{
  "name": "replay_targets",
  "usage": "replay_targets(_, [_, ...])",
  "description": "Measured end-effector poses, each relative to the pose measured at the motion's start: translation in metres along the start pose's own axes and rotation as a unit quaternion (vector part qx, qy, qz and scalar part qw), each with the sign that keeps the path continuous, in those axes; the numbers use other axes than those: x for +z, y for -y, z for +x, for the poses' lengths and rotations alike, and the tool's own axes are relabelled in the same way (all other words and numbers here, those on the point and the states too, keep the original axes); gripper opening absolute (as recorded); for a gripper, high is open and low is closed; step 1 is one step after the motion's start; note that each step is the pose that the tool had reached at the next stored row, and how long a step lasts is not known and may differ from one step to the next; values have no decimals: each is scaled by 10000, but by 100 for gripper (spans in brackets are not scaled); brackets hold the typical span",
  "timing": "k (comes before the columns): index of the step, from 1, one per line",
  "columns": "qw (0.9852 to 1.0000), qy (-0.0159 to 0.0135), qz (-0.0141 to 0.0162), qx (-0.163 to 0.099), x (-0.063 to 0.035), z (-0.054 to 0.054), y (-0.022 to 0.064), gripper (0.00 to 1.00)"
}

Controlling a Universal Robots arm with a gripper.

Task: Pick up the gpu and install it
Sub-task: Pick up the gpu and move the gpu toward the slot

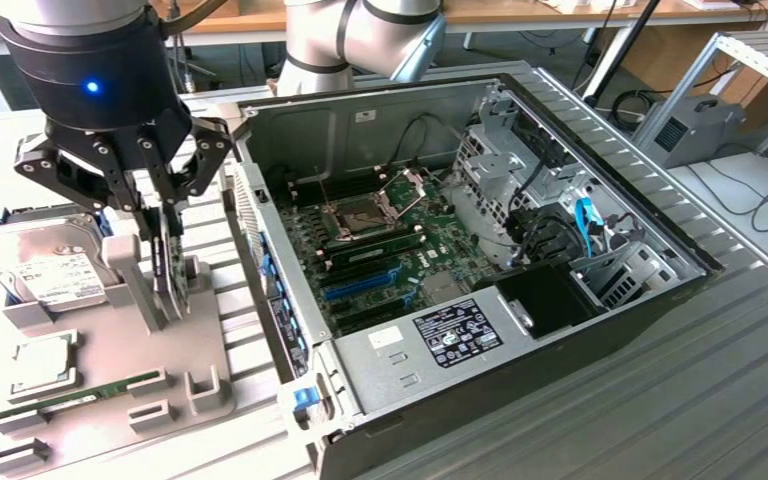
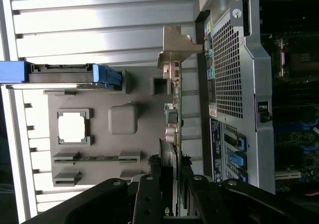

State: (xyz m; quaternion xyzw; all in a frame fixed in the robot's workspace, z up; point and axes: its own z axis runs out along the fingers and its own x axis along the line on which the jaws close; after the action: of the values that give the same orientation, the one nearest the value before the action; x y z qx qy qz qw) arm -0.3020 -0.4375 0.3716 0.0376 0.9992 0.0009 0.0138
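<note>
- While the gpu (image 1: 171,290) is standing on edge in its holder on the grey tray (image 1: 104,420), beside the open case (image 1: 598,330), the gripper (image 1: 161,250) is reaching down over it from above.
- The fingers are sitting about half closed, one against each face of the card, and appear to be pinching it. I cannot tell whether the card is lifting clear of the holder.
- In the wrist view the gpu (image 2: 174,109) is showing edge-on and thin, with its silver bracket (image 2: 175,47) at the end away from the gripper (image 2: 173,176).
- By its look, the card is going to handle as light and stiff yet fragile: bare board, small parts, a fan on one face.
- A hold across flat board near the top edge is looking soundest, keeping off the fan blades and the contact edge below.
- The bracket is likely weighting one end, so an off-centre pinch is risking a swing or slip.
- The drive (image 1: 44,265) and memory stick (image 1: 84,392) are lying elsewhere on the tray, apart from the gripper.
</note>
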Motion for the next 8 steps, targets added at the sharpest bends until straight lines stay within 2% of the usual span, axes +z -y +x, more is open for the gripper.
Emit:
replay_targets(3, [10000, 0, 0, 0, -18, -1, 0, 26])
replay_targets(8, [10000, 0, 0, 0, -237, -6, -7, 26])
